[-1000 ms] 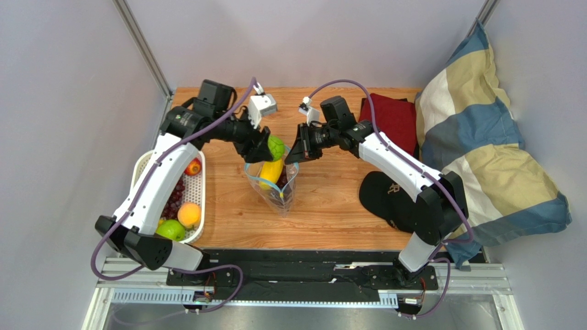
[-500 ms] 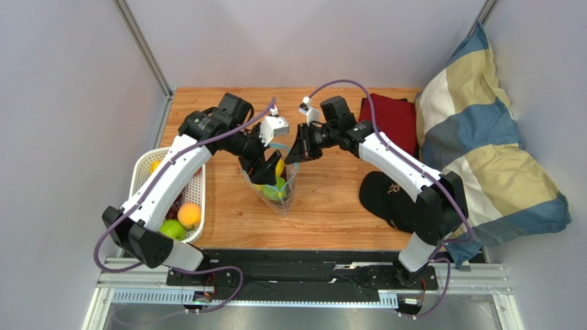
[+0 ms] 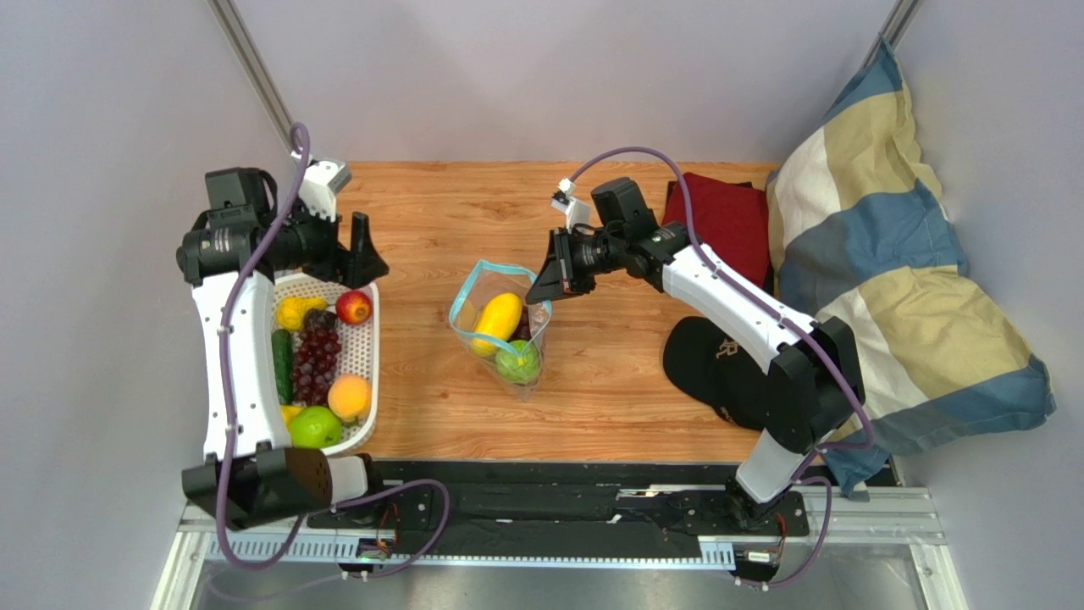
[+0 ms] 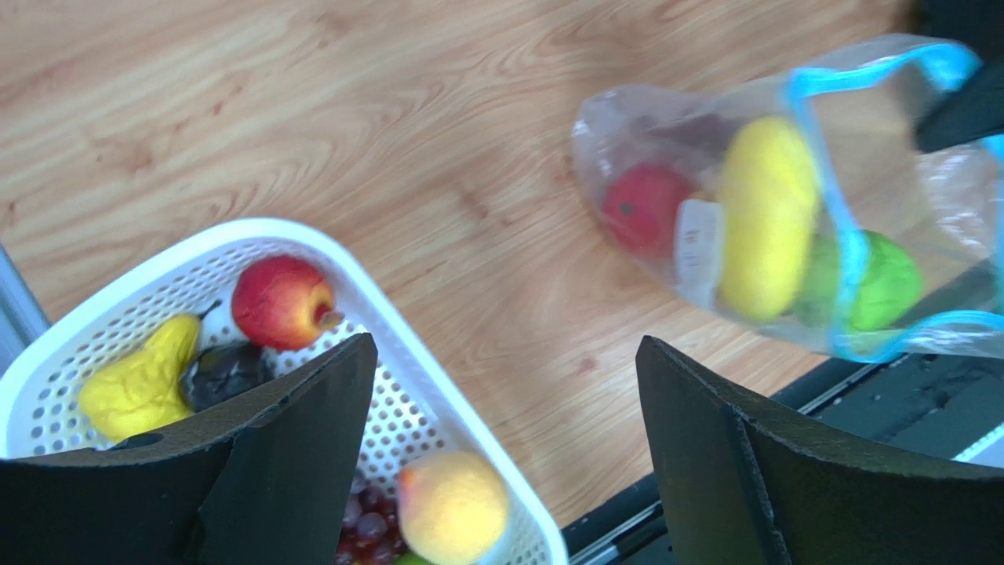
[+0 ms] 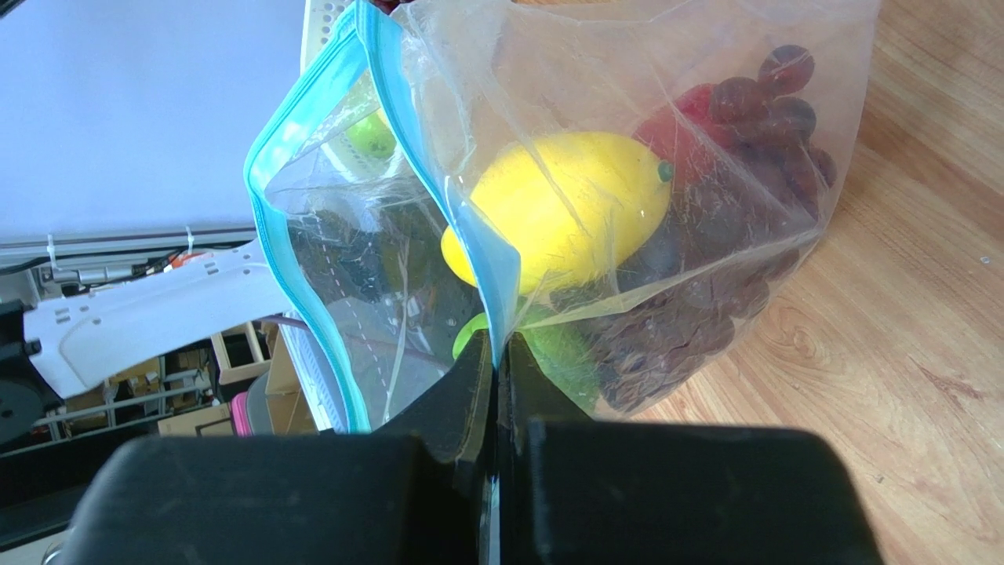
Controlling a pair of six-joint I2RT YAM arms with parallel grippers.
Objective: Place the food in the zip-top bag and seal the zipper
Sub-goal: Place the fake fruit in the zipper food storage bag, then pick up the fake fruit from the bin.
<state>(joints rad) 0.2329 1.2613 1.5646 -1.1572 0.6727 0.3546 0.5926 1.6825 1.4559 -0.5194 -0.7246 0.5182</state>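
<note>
right pincer point(image 3: 537, 287) held rim of zip-top bag point(image 3: 503, 333), bag stood open on worktop point(image 3: 611, 375), yellow fruit point(image 3: 496, 322) and green apple point(image 3: 517, 362) inside, left pincer point(image 3: 354, 262) hung near far end of white basket point(image 3: 373, 369), red apple point(image 3: 354, 306), grapes point(image 3: 316, 362), peach point(image 3: 347, 397) lay in it

arms point(image 3: 227, 343): white links | joints point(image 3: 795, 381): black | cables point(image 3: 636, 154): purple, loose loops

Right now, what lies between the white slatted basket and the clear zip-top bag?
Bare wooden tabletop, from white slatted basket to clear zip-top bag, in top external view.
</note>
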